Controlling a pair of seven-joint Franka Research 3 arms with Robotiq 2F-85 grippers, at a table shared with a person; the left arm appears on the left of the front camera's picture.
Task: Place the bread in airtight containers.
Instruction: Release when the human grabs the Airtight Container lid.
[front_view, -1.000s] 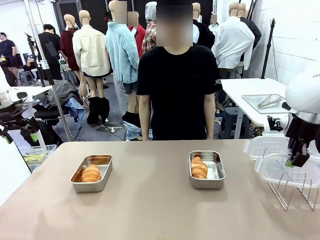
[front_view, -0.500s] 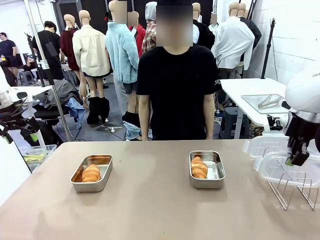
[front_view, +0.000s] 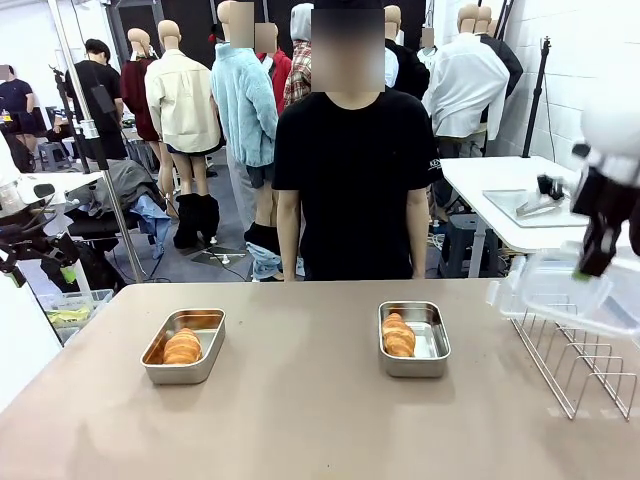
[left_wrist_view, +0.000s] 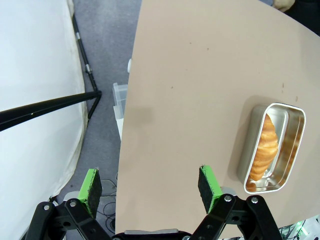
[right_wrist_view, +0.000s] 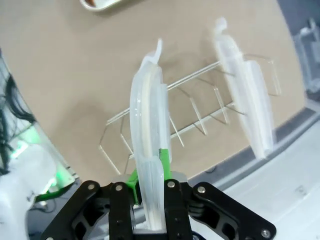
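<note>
A second ago the right jaws sat low among the prongs of the wire rack, clenched on a clear lid that stood in it. Now we see them higher, still grasping that lid by its edge, and the lid has risen with them and hangs tilted over the rack's far end. In the right wrist view a second lid remains upright in the rack.

Nothing else has shifted. The left tin and the right tin stand well apart on the tabletop, both uncovered. The left roll lies in the first and the right roll in the second, along its left side. The person stands at the far edge as before. The left jaws are released and spread wide above the tabletop's edge, well apart from the left tin.
</note>
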